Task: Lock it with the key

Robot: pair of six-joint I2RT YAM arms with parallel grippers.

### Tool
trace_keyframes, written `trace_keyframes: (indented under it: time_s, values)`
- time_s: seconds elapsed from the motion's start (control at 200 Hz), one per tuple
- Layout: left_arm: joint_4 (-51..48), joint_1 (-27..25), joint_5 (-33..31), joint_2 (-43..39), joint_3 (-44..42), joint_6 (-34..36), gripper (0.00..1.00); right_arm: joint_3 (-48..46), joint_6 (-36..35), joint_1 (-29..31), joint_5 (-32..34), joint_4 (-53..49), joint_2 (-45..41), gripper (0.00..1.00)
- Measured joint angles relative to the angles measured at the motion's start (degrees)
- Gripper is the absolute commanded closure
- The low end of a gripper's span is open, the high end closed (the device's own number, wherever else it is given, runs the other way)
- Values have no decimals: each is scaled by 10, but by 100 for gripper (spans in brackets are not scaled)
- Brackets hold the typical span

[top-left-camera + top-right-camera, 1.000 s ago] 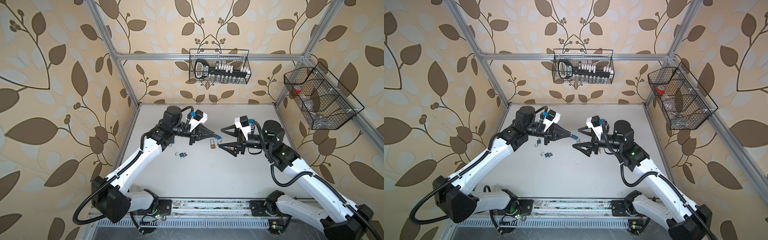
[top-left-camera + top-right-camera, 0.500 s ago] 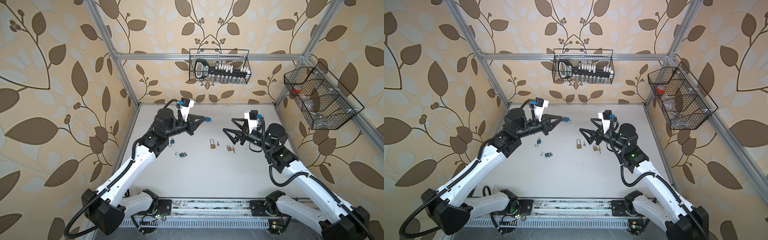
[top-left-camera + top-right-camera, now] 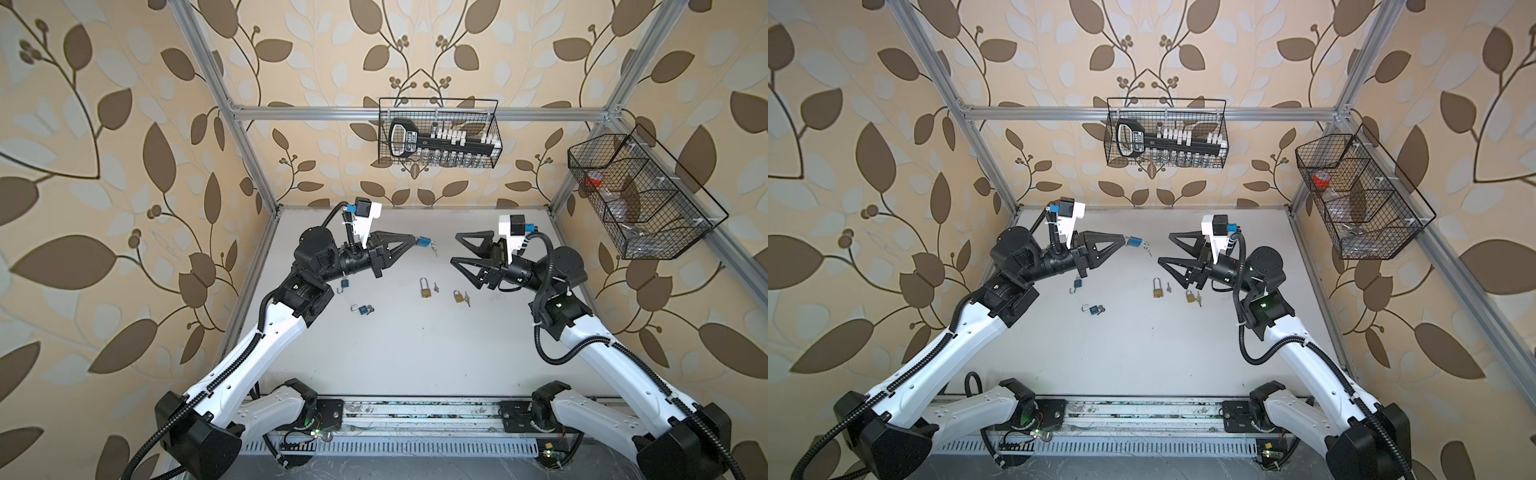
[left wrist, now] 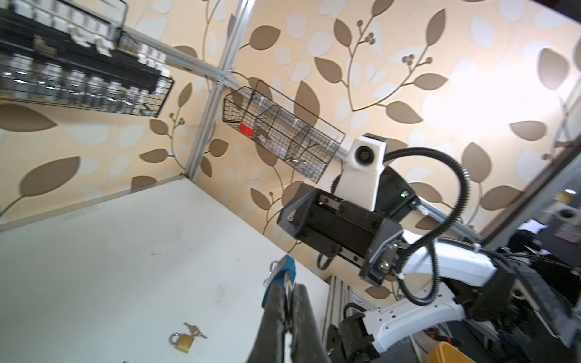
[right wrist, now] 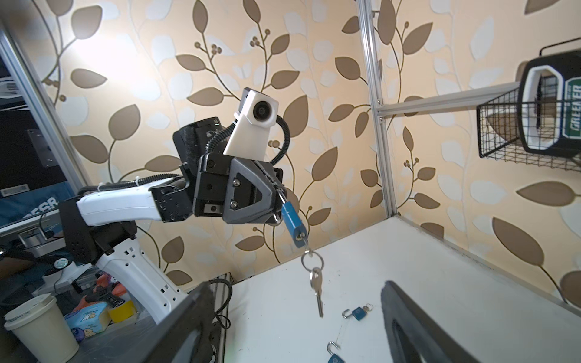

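In both top views my left gripper (image 3: 415,240) (image 3: 1124,240) is shut on the shackle of a small blue padlock (image 3: 424,241) (image 3: 1133,241), held in the air above the table. A key (image 5: 303,239) sits in its keyhole. From that key hang a ring (image 5: 311,259) and a second key (image 5: 317,289). The left wrist view shows the fingers (image 4: 276,314) pressed together, with the padlock (image 4: 284,273) sticking out past them. My right gripper (image 3: 455,248) (image 3: 1165,248) (image 5: 298,320) faces the padlock from a short distance, open and empty.
On the white table (image 3: 415,353) lie two brass padlocks with keys (image 3: 424,289) (image 3: 458,296) and two open blue padlocks (image 3: 345,284) (image 3: 361,308). A wire basket (image 3: 438,133) hangs on the back wall, another basket (image 3: 636,199) on the right wall.
Both arms have risen a little from high over the table's middle and drawn apart. The left gripper has carried the blue padlock up. The right jaws have narrowed slightly.
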Motion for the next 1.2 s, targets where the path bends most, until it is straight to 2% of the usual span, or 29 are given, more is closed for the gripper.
trace_keyframes:
  time_s: [0.215,0.561,0.816,1.201]
  values:
    - [103,-3,62,5,-26,-50,100,24,13,14,-36,33,15,17]
    - [146,-28,99,10,-28,-60,100,54,-17,64,-58,23,24,23]
    - [151,-31,103,13,-28,-61,100,54,-31,64,-56,16,35,51]
    - [151,-33,103,16,-28,-61,100,54,-28,67,-57,19,41,79]
